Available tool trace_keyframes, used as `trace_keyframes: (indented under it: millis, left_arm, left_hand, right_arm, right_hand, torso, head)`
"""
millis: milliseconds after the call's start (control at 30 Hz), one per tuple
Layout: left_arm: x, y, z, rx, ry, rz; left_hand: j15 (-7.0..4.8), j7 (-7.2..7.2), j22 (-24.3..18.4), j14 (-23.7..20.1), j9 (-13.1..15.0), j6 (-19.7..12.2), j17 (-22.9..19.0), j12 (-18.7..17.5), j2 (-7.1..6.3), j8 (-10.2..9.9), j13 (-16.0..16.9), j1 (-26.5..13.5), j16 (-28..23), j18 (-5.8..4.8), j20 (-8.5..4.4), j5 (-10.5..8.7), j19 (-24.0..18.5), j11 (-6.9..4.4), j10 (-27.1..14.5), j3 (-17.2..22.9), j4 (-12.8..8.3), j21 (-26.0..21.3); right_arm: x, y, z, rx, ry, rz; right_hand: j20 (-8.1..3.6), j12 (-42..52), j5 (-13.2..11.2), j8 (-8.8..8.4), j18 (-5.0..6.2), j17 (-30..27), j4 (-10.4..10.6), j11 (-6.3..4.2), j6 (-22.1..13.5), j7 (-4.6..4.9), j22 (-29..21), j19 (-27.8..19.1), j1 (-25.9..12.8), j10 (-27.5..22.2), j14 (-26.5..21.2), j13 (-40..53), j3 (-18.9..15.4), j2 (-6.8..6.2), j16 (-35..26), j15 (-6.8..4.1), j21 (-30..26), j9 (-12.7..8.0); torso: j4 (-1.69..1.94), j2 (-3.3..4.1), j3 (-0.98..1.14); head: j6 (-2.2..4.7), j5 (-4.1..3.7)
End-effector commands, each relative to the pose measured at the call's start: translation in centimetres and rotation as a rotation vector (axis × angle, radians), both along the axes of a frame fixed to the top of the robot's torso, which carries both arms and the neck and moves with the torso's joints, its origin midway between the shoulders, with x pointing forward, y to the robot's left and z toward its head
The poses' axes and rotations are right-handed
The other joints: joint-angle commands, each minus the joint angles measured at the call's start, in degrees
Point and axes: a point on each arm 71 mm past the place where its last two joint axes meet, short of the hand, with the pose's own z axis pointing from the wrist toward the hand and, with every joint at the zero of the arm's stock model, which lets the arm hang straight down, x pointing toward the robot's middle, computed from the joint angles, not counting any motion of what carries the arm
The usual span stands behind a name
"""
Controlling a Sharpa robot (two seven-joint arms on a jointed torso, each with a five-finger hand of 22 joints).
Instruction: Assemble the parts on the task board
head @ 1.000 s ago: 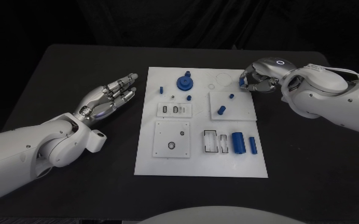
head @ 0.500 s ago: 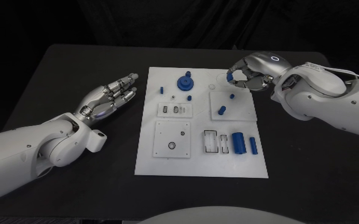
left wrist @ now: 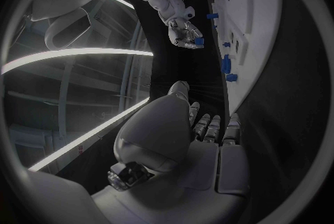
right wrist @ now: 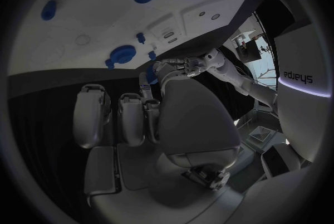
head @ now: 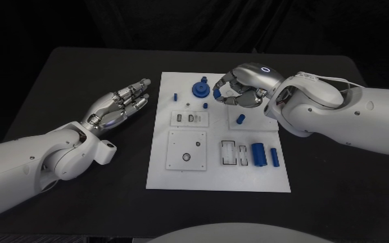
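A lab: black curtain behind a black table.

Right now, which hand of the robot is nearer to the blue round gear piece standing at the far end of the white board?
Right. The right hand hovers just beside the blue gear piece, holding a small blue part. The left hand rests off the task board, clearly farther away.

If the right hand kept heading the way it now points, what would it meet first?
Probably the blue gear-like part standing on the task board: the right hand, pinching a small blue part, points straight at it. Height above the board is unclear.
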Motion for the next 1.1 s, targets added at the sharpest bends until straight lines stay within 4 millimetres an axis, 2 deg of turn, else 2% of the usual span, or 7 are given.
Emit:
trace_keyframes:
  millis: [33, 233, 533, 700, 833, 1000, 1100]
  left_arm:
    - [-0.2, -0.3, 0.7, -0.058, -0.075, -0.023]
    - [-0.2, -0.3, 0.7, -0.058, -0.072, -0.024]
    - [-0.2, -0.4, 0.6, -0.056, -0.068, -0.026]
    - [-0.2, -0.4, 0.6, -0.056, -0.067, -0.027]
    - [-0.2, -0.4, 0.6, -0.056, -0.065, -0.028]
    - [-0.1, -0.4, 0.6, -0.056, -0.064, -0.029]
    - [-0.1, -0.5, 0.6, -0.056, -0.064, -0.031]
  left_hand:
    - [0.44, -0.13, 0.1, -0.1, 0.0, -0.3, -0.1, 0.2, -0.03, -0.2, 0.1, -0.6, -0.2, 1.04, 0.38, -0.2, 0.2, 0.46, 0.1, 0.3, 0.0, 0.2]
    - [0.45, -0.14, 0.1, -0.1, 0.0, -0.3, -0.1, 0.2, -0.05, -0.1, 0.1, -0.6, -0.2, 1.04, 0.4, -0.39, 0.2, 0.46, 0.0, 0.3, 0.1, 0.2]
    - [0.46, -0.11, 0.1, -0.1, 0.1, -0.2, -0.1, 0.2, -0.07, -0.1, 0.1, -0.8, -0.2, 1.04, 0.42, -0.79, 0.2, 0.42, 0.1, 0.3, 0.1, 0.2]
    - [0.46, -0.11, 0.1, -0.1, 0.1, -0.2, -0.1, 0.2, -0.07, -0.1, 0.1, -0.8, -0.2, 1.04, 0.42, -0.79, 0.2, 0.42, 0.1, 0.3, 0.1, 0.2]
    - [0.45, -0.1, 0.1, -0.1, 0.0, -0.2, -0.1, 0.2, -0.06, -0.1, 0.1, -0.8, -0.2, 1.04, 0.42, -0.93, 0.2, 0.39, 0.0, 0.3, 0.1, 0.2]
    - [0.45, -0.1, 0.1, -0.1, 0.0, -0.2, -0.1, 0.2, -0.06, -0.1, 0.1, -0.8, -0.2, 1.04, 0.42, -0.93, 0.2, 0.39, 0.0, 0.3, 0.1, 0.2]
    - [0.45, -0.1, 0.1, -0.1, 0.0, -0.2, -0.1, 0.2, -0.06, -0.1, 0.1, -0.8, -0.2, 1.04, 0.42, -0.93, 0.2, 0.39, 0.0, 0.3, 0.1, 0.2]
  right_arm:
    - [0.0, 0.9, -1.1, -0.03, 0.067, 0.03]
    - [0.0, 2.4, -2.4, -0.073, 0.083, 0.045]
    - [0.1, 4.3, -4.2, -0.121, 0.093, 0.044]
    - [0.1, 4.7, -5.0, -0.144, 0.088, 0.036]
    - [0.2, 4.8, -5.3, -0.157, 0.07, 0.028]
    - [0.3, 4.9, -5.3, -0.151, 0.038, 0.022]
    - [0.3, 5.0, -5.3, -0.145, 0.027, 0.02]
  right_hand:
    - [0.0, 0.1, 0.5, -0.07, 0.34, 8.4, -0.3, 0.25, 0.3, 0.5, 7.6, -0.2, 0.3, 5.4, 4.2, 14.6, 0.2, -0.13, 0.3, -0.12, -0.2, 0.2]
    - [0.07, 0.1, 0.8, -0.16, 0.38, 8.4, -0.4, 0.39, 0.2, 0.68, 7.5, -0.2, 0.1, 5.4, 4.2, 14.7, 0.2, -0.34, 0.4, -0.03, -0.4, 0.3]
    - [0.26, 0.1, 1.5, -0.46, 0.42, 8.6, 0.0, 0.52, 0.2, 0.74, 7.5, -0.2, -1.2, 5.4, 4.3, 14.7, -0.1, -0.68, 0.5, 0.13, -0.5, 0.5]
    - [0.27, 0.1, 1.6, -0.49, 0.44, 8.5, 0.0, 0.52, 0.2, 0.75, 7.5, -0.3, -1.2, 5.4, 4.2, 14.6, 0.0, -0.72, 0.4, 0.14, -0.6, 0.5]
    - [0.29, 0.0, 1.9, -0.54, 0.55, 8.3, -0.2, 0.53, 0.2, 0.77, 7.3, -0.5, -1.2, 5.2, 4.2, 14.5, 0.1, -0.83, 0.3, 0.14, -1.1, 0.6]
    - [0.3, -0.1, 2.1, -0.56, 0.55, 8.3, -0.4, 0.53, 0.3, 0.77, 7.3, -0.5, -1.1, 5.2, 4.2, 14.4, 0.1, -0.88, 0.2, 0.15, -1.1, 0.6]
    - [0.31, -0.1, 2.2, -0.6, 0.56, 8.4, -0.5, 0.53, 0.3, 0.78, 7.3, -0.5, -1.1, 5.2, 4.2, 14.4, 0.2, -0.93, 0.3, 0.16, -1.1, 0.6]
  torso:
    - [-0.01, 0.04, -0.04]
    - [0.0, 0.03, -0.14]
    - [-0.01, 0.05, -0.05]
    - [-0.02, 0.04, 0.03]
    - [-0.24, 0.04, 0.05]
    - [0.04, -0.01, -0.02]
    - [-0.01, -0.01, -0.01]
  head:
    - [-0.02, 0.17]
    - [-0.33, 0.64]
    - [-0.51, 0.66]
    - [-0.59, 0.85]
    - [-0.72, 1.24]
    - [-0.83, 1.02]
    - [-0.89, 1.02]
